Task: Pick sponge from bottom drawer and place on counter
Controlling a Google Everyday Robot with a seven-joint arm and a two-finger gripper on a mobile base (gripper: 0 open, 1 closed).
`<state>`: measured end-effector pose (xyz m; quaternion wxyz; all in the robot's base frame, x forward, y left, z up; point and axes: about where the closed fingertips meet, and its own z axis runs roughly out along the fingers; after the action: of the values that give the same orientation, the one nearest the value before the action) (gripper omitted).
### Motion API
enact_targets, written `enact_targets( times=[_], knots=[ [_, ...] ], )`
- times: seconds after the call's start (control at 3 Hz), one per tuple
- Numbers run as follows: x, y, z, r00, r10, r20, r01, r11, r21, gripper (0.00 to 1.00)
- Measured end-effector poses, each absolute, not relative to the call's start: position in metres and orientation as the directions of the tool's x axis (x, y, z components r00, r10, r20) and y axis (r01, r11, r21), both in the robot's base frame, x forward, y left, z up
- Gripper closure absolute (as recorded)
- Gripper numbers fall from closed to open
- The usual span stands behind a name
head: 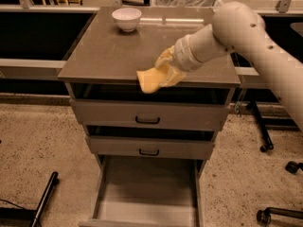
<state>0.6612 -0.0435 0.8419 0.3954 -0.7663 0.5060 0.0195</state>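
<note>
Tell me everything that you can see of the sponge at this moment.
The sponge is a yellow-tan block that looks soft, with curved edges. The gripper holds it by its right end, at the front edge of the counter. Its free end tilts down and to the left, past that edge. Whether the sponge touches the counter cannot be told.

A white bowl (126, 19) stands well behind the jaws; seemingly chair casters (263, 148) sit at right.

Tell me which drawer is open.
The bottom drawer, pulled far out; the two upper drawers with black handles are pushed in. The gripper holds the sponge over the counter's front edge.
</note>
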Motion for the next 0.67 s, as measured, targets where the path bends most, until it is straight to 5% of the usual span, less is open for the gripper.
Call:
enact_targets(
  times=[0.33,0.67],
  knots=[
    [0.6821,-0.0327,0.8339,0.445,-0.745,-0.497,-0.83,-0.135,-0.541,0.82],
    [0.6919,-0.0243,0.8368,0.43,-0.719,-0.546,-0.84,-0.097,-0.534,0.51]
  ],
)
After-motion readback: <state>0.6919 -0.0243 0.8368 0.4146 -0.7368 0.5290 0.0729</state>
